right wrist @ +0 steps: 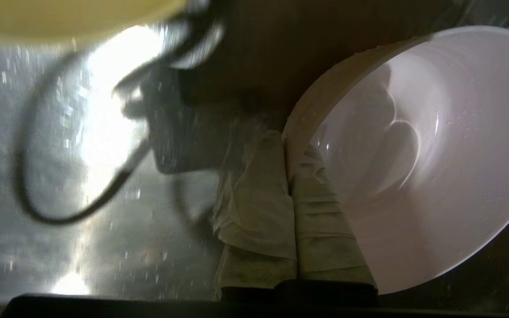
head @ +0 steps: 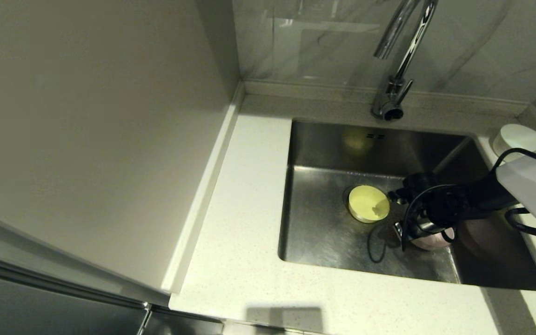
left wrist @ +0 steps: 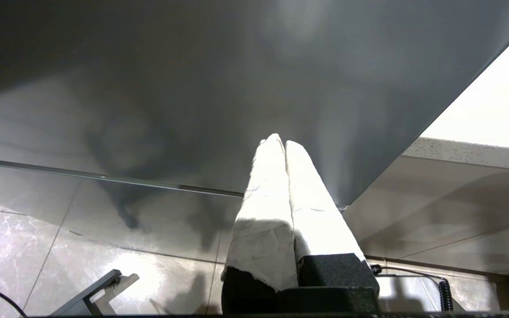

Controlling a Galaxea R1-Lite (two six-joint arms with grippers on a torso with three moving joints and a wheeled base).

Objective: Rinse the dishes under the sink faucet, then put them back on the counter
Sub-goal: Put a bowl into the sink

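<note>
Down in the sink (head: 324, 232), the right gripper (right wrist: 286, 141) pinches the pink bowl's (right wrist: 427, 154) rim — one finger inside, one outside. The left gripper (left wrist: 281, 143) is pressed together, empty.

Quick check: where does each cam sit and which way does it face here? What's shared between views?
Head: high, looking down at the sink, faucet, yellow-green bowl; right arm reaches in.
Left wrist: behind the shut left gripper, parked off the work, facing a grey panel and tiled floor.
Right wrist: inside the basin, behind the right gripper pinching the pale pink bowl by its rim.
Shared: head and right wrist both show the pink and yellow-green bowls.
</note>
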